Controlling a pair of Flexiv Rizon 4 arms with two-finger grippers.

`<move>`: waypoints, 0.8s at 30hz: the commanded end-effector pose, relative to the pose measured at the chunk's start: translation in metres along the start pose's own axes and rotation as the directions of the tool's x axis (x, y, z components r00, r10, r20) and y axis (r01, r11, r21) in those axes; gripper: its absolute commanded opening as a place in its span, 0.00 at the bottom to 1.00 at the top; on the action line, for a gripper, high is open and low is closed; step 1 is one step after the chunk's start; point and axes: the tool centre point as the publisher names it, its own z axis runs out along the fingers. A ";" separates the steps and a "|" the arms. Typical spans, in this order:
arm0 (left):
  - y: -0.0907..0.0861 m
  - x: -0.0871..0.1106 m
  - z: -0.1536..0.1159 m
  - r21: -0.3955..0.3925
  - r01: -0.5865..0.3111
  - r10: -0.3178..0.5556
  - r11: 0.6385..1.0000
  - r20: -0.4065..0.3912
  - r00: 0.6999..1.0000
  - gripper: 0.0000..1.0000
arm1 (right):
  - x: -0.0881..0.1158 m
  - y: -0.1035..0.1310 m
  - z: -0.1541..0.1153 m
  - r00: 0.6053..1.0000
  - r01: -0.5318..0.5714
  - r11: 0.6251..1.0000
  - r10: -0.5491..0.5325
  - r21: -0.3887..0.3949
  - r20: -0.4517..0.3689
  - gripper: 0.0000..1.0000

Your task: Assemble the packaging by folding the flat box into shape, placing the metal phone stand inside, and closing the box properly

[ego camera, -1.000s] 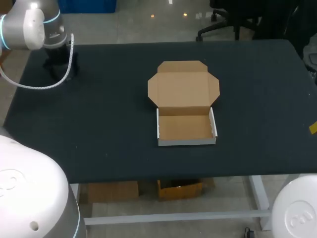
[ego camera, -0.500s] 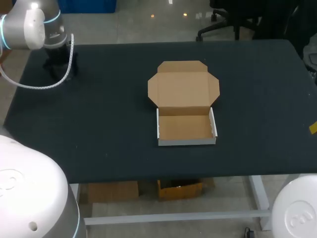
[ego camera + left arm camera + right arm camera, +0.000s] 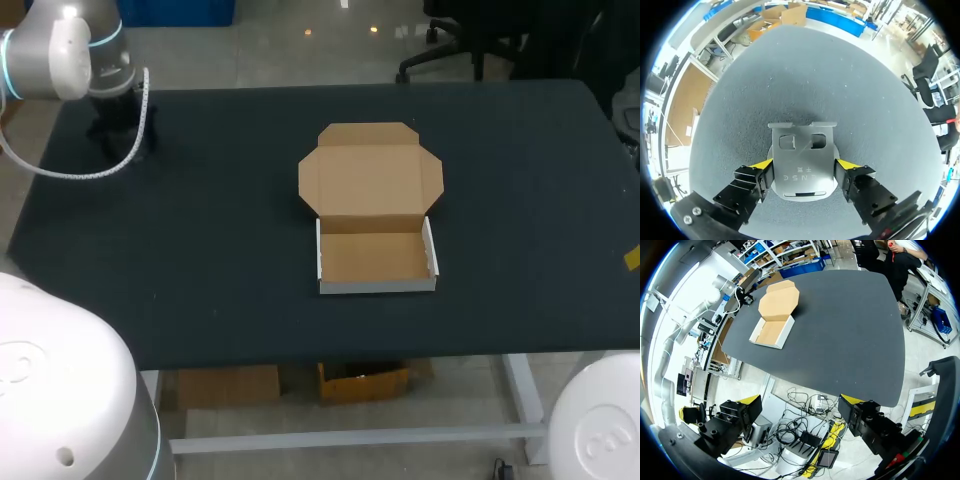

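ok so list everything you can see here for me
black table: one, black, under everything
brown cardboard box with white outer walls: one, brown inside, at the table's middle, folded up, lid open flat, nothing inside
silver metal phone stand: one, silver grey, flat on the table near its far left corner
left tool: one, black with yellow tips, shut on the stand's two sides
right tool: one, black with yellow tips, open, out past the table's edge

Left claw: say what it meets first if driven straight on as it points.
Most likely the table top, directly ahead of the left claw; the metal phone stand is already between its fingers.
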 end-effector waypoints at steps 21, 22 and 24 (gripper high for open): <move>-0.009 0.003 0.006 -0.002 0.019 -0.019 1.000 0.012 1.000 0.36 | 0.001 -0.001 -0.002 1.000 0.000 1.000 0.000 0.000 -0.001 1.00; -0.009 0.003 0.006 -0.002 0.019 -0.019 1.000 0.011 1.000 0.27 | 0.001 -0.001 -0.002 1.000 0.000 1.000 0.000 0.000 -0.001 1.00; -0.009 0.002 0.006 -0.002 0.019 -0.019 1.000 0.011 1.000 0.11 | 0.001 -0.001 -0.002 1.000 0.000 1.000 0.000 0.000 -0.001 1.00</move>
